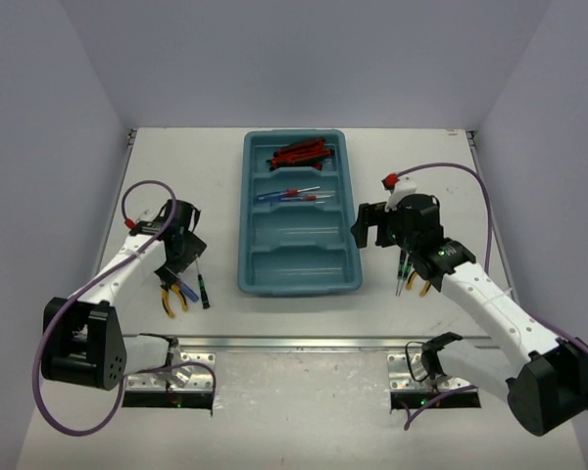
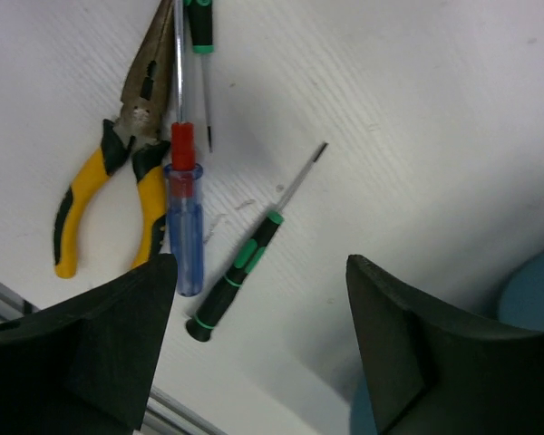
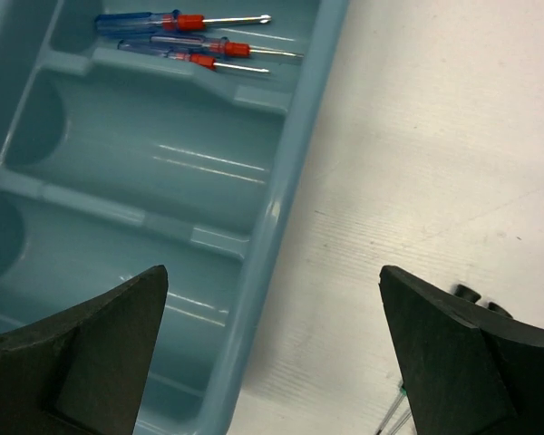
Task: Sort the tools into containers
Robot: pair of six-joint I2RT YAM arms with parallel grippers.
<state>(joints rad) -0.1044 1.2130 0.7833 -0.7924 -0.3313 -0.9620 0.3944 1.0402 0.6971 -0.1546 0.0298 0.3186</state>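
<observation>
A teal tray (image 1: 250, 245) with four compartments lies lengthwise in the middle of a white surface (image 1: 421, 147), seen from above. The compartment at its 12 o'clock end holds red-black utility knives (image 1: 302, 154). The next compartment toward the arms holds sorted screwdrivers (image 1: 292, 195) with blue handles and red collars.

The left gripper (image 1: 179, 250) hangs near the tray's 9 o'clock side, its jaws wide and holding nothing. Unsorted tools lie on the surface just below it, at about 7 o'clock from the tray. These are yellow-handled pliers (image 1: 173, 296) and a black-green screwdriver (image 1: 203, 291). The left wrist camera also shows a loose blue-handled screwdriver (image 2: 186, 240). It lies against the pliers, with its shaft running along their nose. Another green-banded screwdriver (image 2: 199, 32) is cut off by the top edge of that view.

The right gripper (image 1: 370, 230) hovers at the tray's 3 o'clock side, its jaws spread wide and gripping nothing. In its wrist camera the tray's rim runs between them. At 5 o'clock from that gripper, partly hidden by the arm, lie thin black-green screwdrivers (image 1: 402, 272) and a yellow-handled tool (image 1: 424, 287) on the surface.
</observation>
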